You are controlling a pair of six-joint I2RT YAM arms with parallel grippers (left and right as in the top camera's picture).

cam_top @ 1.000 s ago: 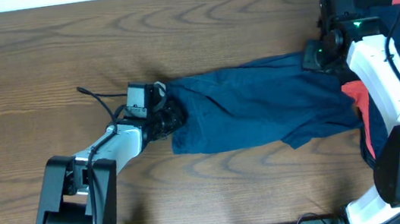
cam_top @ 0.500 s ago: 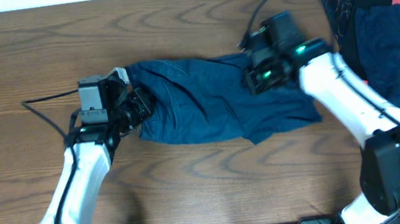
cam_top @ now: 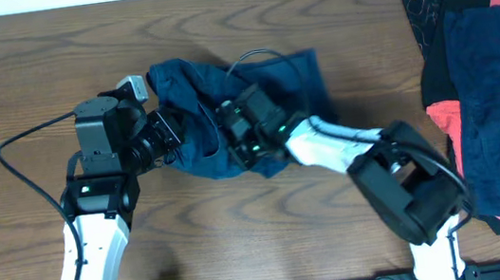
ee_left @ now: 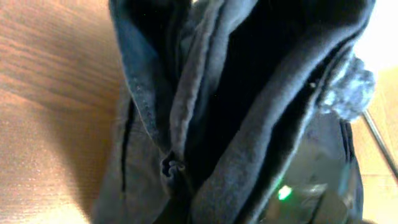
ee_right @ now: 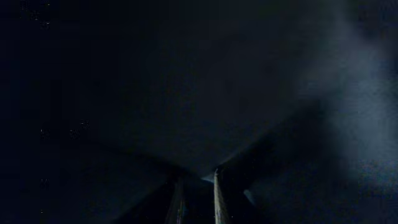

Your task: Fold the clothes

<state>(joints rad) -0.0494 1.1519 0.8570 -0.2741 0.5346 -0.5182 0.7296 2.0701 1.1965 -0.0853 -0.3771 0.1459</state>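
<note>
Wooden table [cam_top: 339, 244] under bunched navy shorts [cam_top: 187, 95] and a garment pile [cam_top: 491, 82]

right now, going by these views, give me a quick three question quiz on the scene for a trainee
1. True or false: the dark navy-blue denim-like shorts lie spread flat on the brown wooden table.
2. Where is the pile of navy, coral-red and black garments? A) at the table's right edge B) at its left edge C) under the shorts
3. Which is at the shorts: the left gripper, the right gripper, or both?
Key: 1 false, they are bunched up. 2 A. 3 both.
</note>
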